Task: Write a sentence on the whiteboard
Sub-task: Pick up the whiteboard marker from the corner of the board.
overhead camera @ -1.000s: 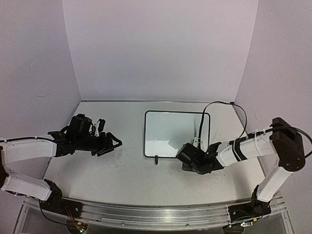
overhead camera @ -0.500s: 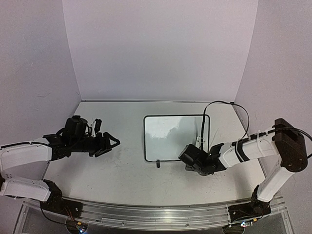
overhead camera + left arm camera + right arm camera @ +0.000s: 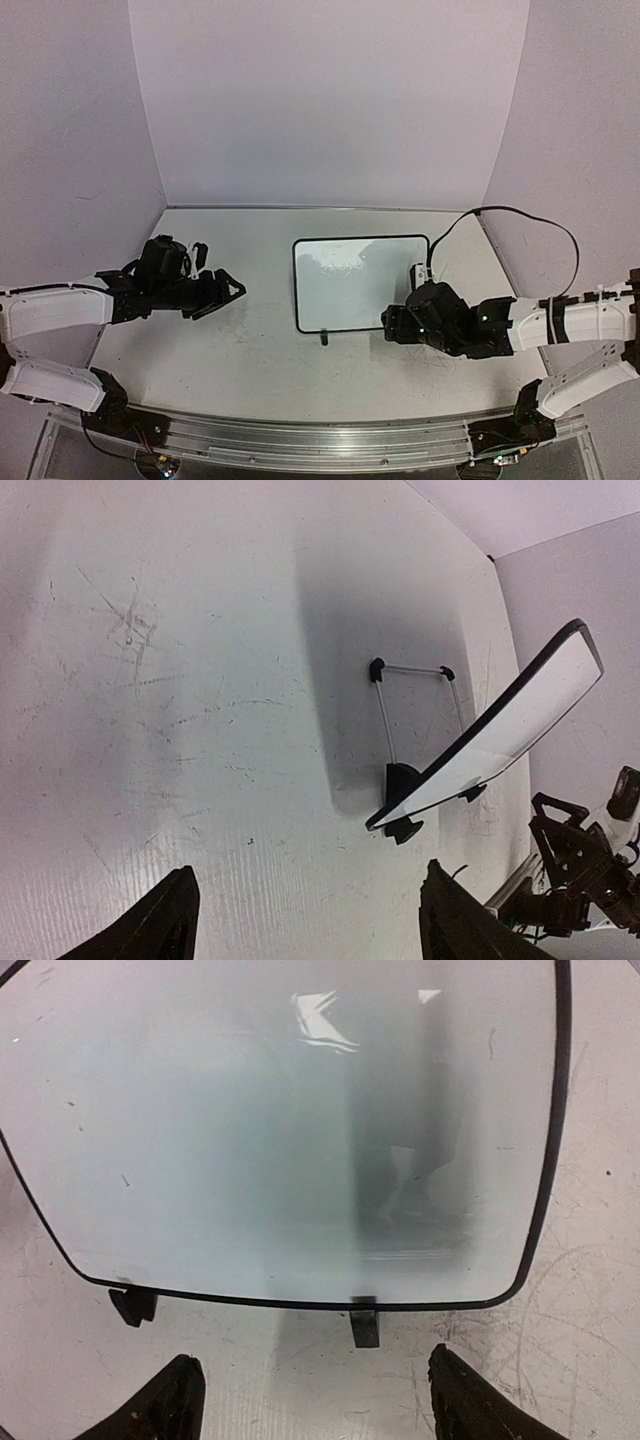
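Note:
The whiteboard (image 3: pixel 360 283) stands tilted on its small black feet in the middle of the table. Its white face (image 3: pixel 280 1130) carries only reflections and a shadow; no sentence is written on it. My right gripper (image 3: pixel 390 325) hovers just off the board's near right corner, open and empty, and in the right wrist view (image 3: pixel 315 1405) its fingers straddle one foot (image 3: pixel 364 1326). My left gripper (image 3: pixel 232 292) is open and empty well to the left of the board. The left wrist view (image 3: pixel 305 930) has the whiteboard (image 3: pixel 500 735) edge-on, with its wire stand (image 3: pixel 385 715) behind it.
The white tabletop (image 3: pixel 260 360) is scuffed with grey scribbles. A black cable (image 3: pixel 500 212) loops from the right arm over the table's far right. Lilac walls close in the back and both sides, and a metal rail (image 3: pixel 320 440) runs along the near edge.
My right gripper has gone from shut to open, and the right arm has swung lower and out to the right. The whiteboard shifted slightly left. My left gripper stayed open.

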Robot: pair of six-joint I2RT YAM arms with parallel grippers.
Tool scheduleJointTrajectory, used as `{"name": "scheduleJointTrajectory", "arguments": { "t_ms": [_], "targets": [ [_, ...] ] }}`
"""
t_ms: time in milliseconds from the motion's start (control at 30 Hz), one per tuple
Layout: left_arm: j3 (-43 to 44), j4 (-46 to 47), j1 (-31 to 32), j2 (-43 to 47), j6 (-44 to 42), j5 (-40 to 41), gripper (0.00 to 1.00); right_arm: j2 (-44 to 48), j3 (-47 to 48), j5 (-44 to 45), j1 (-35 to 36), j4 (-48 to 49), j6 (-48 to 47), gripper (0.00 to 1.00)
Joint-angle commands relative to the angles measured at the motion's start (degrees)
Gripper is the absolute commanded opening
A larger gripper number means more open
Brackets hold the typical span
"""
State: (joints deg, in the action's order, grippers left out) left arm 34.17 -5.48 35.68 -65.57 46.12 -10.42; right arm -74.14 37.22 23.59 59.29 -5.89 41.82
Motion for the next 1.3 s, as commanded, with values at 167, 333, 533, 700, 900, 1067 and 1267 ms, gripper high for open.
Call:
{"name": "scheduleJointTrajectory", "arguments": {
  "t_ms": [167,333,533,700,900,1067,1267],
  "targets": [
    [11.4,-10.6,-7.7,-4.7,-9.9,6.6,0.99,0.9,0.2,-4.2,0.1,5.0,-7.0,0.79],
    [17.0,-18.8,-21.8,-8.5,-17.7,7.1,0.99,5.8,1.3,-3.6,0.1,4.9,-11.5,0.81],
    [28.6,-22.7,-29.2,-24.1,-24.0,14.0,0.87,8.7,3.0,-2.5,0.1,4.2,-16.5,0.82],
    [36.3,-22.6,-31.4,-35.3,-24.9,16.1,0.70,12.2,1.4,0.0,0.1,3.8,-18.3,0.83],
    [43.3,-22.6,-31.3,-46.3,-23.8,17.9,0.64,15.3,-1.7,1.8,-0.1,4.1,-18.8,0.86],
    [47.2,-22.7,-31.0,-52.5,-24.0,22.6,0.53,14.7,-2.0,2.5,-0.2,4.2,-19.9,0.86],
    [50.5,-22.7,-31.0,-56.1,-24.5,25.4,0.42,14.4,-2.8,3.9,-0.4,5.3,-20.8,0.87]
  ]
}}
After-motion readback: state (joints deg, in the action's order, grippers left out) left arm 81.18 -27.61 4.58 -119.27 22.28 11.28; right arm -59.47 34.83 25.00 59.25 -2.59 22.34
